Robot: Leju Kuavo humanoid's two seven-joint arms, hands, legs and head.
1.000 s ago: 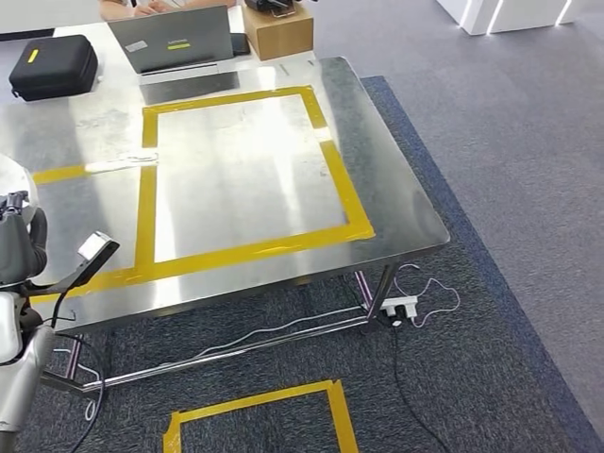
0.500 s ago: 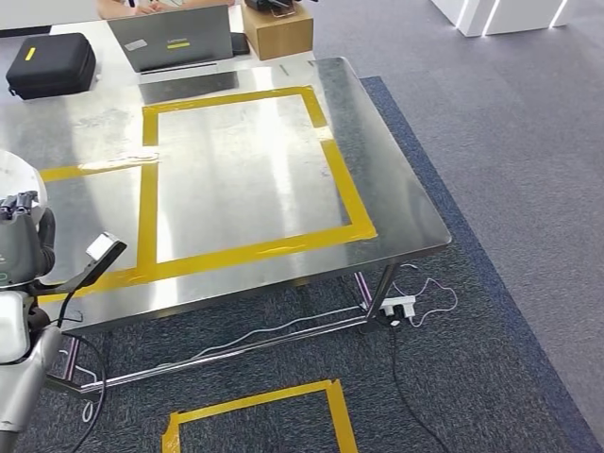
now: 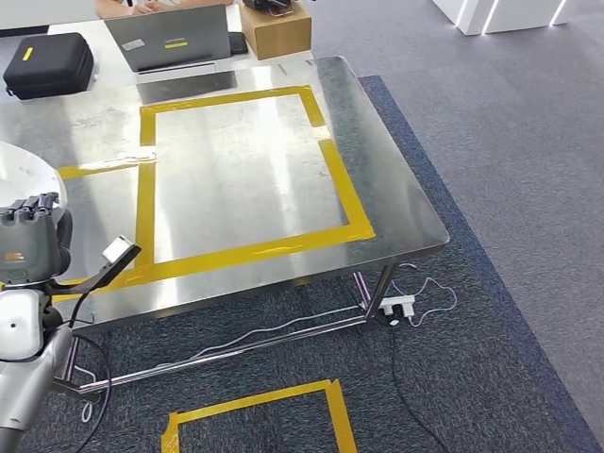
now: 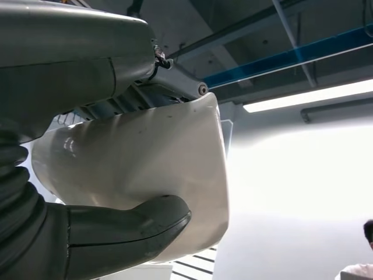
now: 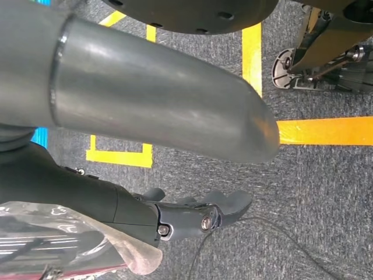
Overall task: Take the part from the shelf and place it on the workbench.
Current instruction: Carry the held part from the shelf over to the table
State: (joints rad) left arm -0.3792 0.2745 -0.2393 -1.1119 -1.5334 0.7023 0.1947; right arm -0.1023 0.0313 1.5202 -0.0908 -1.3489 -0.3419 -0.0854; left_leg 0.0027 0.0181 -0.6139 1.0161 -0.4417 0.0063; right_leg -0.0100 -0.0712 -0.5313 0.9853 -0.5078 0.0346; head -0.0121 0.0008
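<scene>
My left hand [image 3: 32, 253] is at the lower left, by the near left corner of the steel workbench [image 3: 242, 179]. It holds a white curved part [image 3: 25, 177] that rises above the fingers. The left wrist view shows the same white part [image 4: 145, 163] close up, gripped between the thick thumb [image 4: 127, 230] and the darker fingers of my left hand [image 4: 52, 175]. My right hand [image 5: 198, 213] hangs over the grey carpet with its fingers stretched out loosely and nothing in them.
A yellow tape rectangle [image 3: 349, 203] marks the workbench top. At its far edge stand a laptop [image 3: 175, 38], a black case [image 3: 48, 64] and a cardboard box [image 3: 276, 26]. A power strip [image 3: 399, 307] with cables lies under the table. A yellow tape square [image 3: 263, 415] marks the floor.
My left hand with the white part has moved right and a little closer to the table's near edge. The view has shifted slightly.
</scene>
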